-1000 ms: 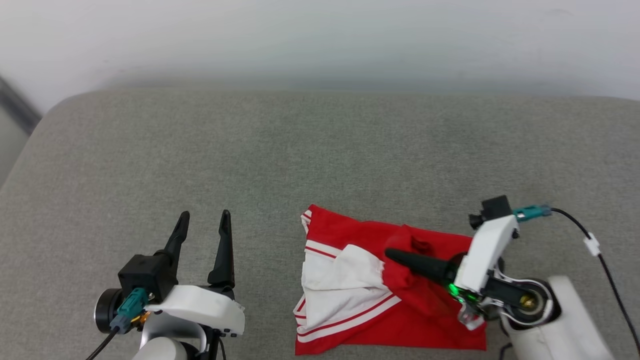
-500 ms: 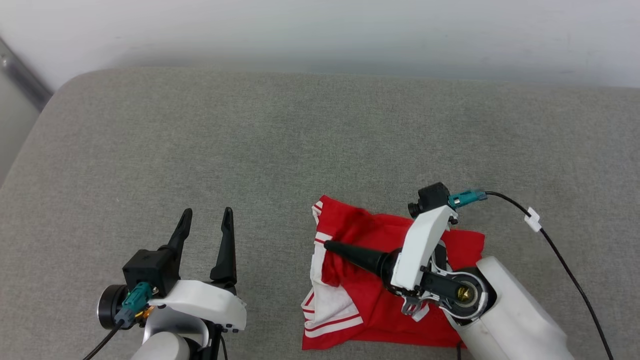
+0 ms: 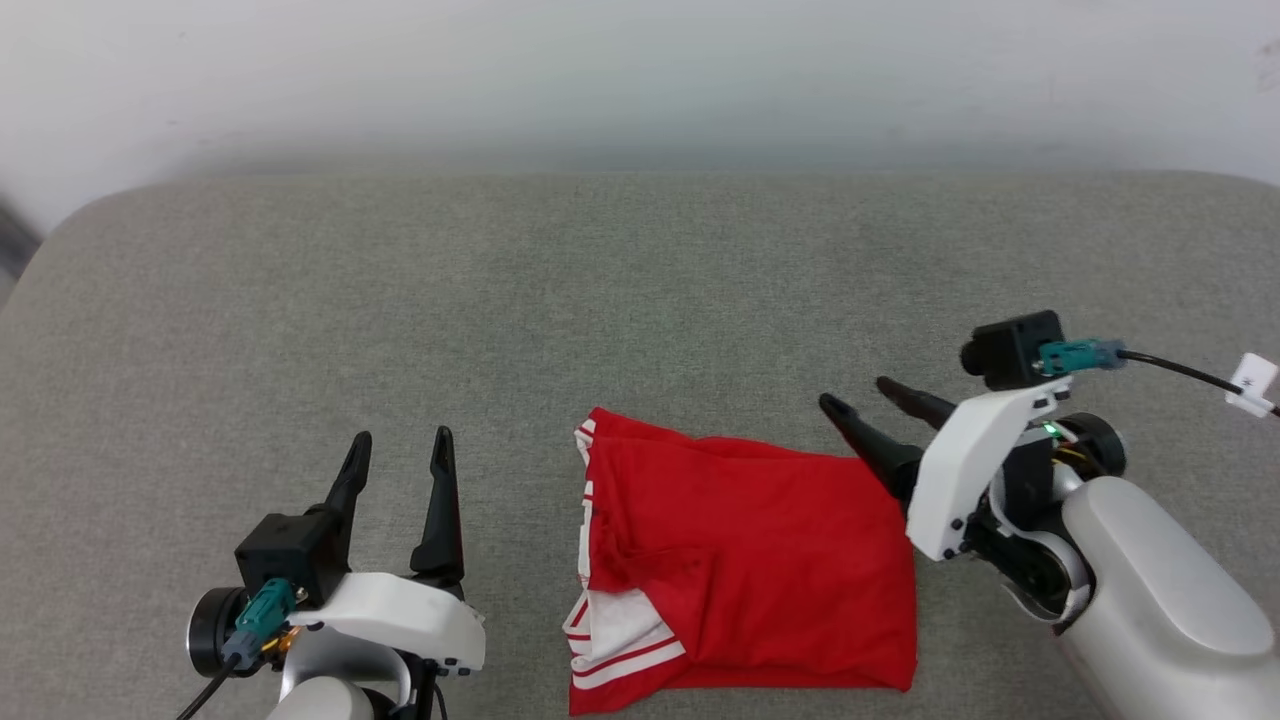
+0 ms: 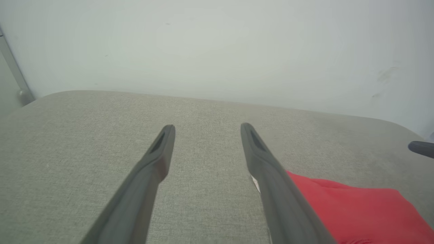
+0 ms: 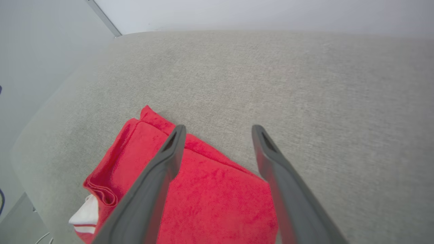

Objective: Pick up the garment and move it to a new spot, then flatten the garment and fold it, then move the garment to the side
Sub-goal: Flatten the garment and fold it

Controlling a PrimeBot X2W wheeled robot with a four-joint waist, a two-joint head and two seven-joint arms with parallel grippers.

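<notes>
Head view, nearest first: the left pincer (image 3: pixel 402 436) sits at the lower left of the frame, its two dark fingers standing wide apart and pointing up the frame, with nothing between them. It rests over bare grey fabric, apart from the garment (image 3: pixel 760 560). The garment lies at the bottom centre as a folded, roughly square red bundle, flat on the tabletop (image 3: pixel 600 280). A white sleeve (image 3: pixel 620 640) with red-and-white striped trim peeks out at the bundle's lower left corner, and a striped band runs along its left edge. At the right of the frame the right pincer (image 3: pixel 857 392) points toward the upper left, its fingers spread wide and holding nothing. Its fingertips are just beside the garment's upper right corner, over the grey cloth. In the right wrist view one finger crosses above the red fabric, while the other lies over the bare tabletop. A black cable (image 3: pixel 1180 370) leads off the right edge. Farther back the tabletop's grey surface runs to a pale wall (image 3: pixel 640 70).
</notes>
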